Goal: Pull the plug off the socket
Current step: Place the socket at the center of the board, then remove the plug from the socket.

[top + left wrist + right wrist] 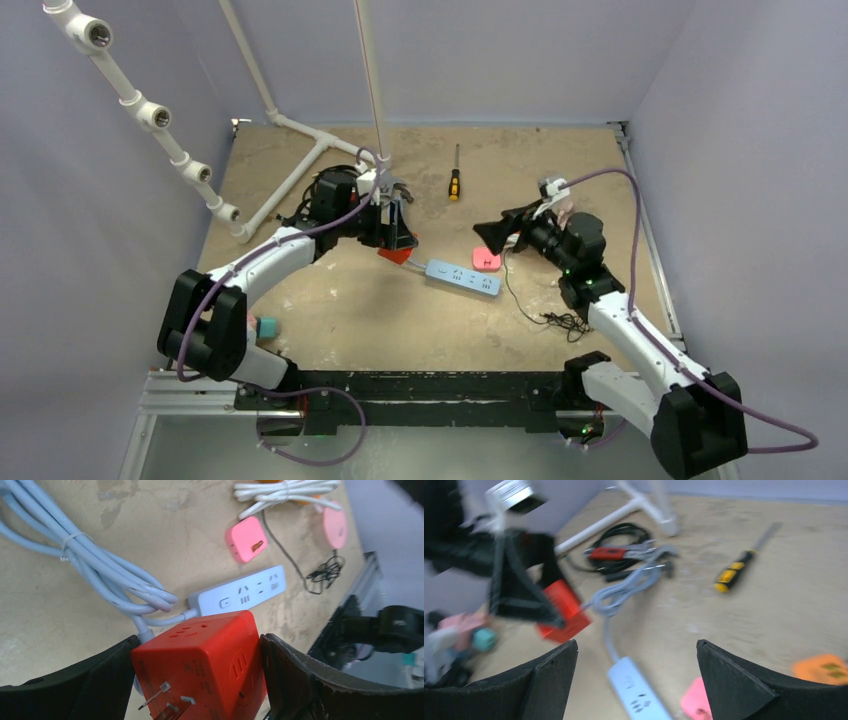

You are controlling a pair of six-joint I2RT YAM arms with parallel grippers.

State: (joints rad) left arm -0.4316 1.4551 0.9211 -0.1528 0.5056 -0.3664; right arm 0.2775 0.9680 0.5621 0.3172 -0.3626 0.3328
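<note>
The left end effector (392, 232) is pinching the red plug (210, 650), one finger (100, 680) pressed flat against each side of the cube. The plug's bare prongs point back toward the wrist and sit in no slot. Just beyond the fingertips lies the strip (245, 591) on the counter (330, 300), apart from the plug, its sockets facing up. The plug seems to be held well above the counter, though the overhead view is too small to be sure. The strip's pale cable (100, 565) loops off to the left of the fingers, and a pink adapter (245, 539) lies past the strip. The right end effector (636, 645) is spread wide with nothing between its fingers. The strip's end is just below and ahead of it, and a screwdriver (736, 572) lies farther ahead to its right.
</note>
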